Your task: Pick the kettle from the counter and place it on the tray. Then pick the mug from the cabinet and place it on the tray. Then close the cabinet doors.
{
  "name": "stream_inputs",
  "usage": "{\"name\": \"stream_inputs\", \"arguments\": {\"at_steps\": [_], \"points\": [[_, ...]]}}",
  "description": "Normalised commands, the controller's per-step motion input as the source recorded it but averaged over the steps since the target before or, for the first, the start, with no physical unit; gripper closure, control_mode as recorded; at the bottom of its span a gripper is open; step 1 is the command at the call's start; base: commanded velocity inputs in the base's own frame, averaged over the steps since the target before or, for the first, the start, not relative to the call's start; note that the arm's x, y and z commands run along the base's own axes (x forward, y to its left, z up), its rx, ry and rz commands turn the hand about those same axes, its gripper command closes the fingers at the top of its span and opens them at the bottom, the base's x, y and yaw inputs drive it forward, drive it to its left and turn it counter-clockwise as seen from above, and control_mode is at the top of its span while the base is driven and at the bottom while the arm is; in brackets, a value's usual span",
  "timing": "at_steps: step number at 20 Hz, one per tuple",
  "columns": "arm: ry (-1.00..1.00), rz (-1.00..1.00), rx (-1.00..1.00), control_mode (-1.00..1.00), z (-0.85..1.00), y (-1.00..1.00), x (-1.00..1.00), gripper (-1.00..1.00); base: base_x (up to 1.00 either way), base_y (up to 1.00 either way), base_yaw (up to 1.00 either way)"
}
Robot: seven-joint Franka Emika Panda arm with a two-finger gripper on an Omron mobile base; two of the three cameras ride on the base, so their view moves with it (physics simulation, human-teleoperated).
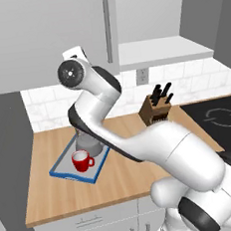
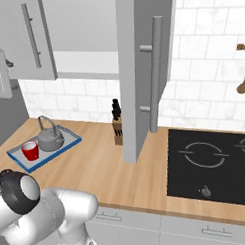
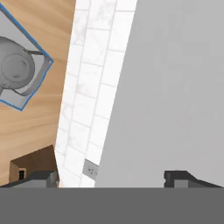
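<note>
Spread wide and empty, the gripper [image 3: 111, 178] faced a cabinet door [image 3: 175, 87]. On the butcher-block counter [image 2: 96, 170], left of frame, the tray [image 2: 70, 143] held kettle [image 2: 50, 139] and red mug [image 2: 30, 150]; the right door [image 2: 142, 69] stood ajar.

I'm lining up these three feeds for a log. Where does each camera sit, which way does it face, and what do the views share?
Left base view: behind the arm's left, looking down at the counter; tray holds mug; the white arm rises lower right.
Right base view: behind the arm's right, facing the open cabinet door and cooktop; arm lower left.
Hand view: on the hand, beside a door panel, gripper fingertips wide apart.
Shared: kettle on the tray, knife block.
</note>
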Motion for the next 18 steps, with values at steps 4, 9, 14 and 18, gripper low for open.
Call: {"name": "stream_inputs", "arguments": {"at_steps": [4,9,14,18], "points": [[0.0,0.06,0.0,-1.0,0.06,-0.25,-0.77,-1.0,0.0,0.0,0.0],[0.0,0.05,0.0,-1.0,0.21,-0.33,-0.77,-1.0,0.0,0.0,0.0],[0.0,0.06,-0.03,-1.0,0.1,-0.27,-0.74,-1.0,0.0,0.0,0.0],[0.0,0.02,-0.06,-1.0,0.0,-0.24,-0.67,-1.0,0.0,0.0,0.0]]}}
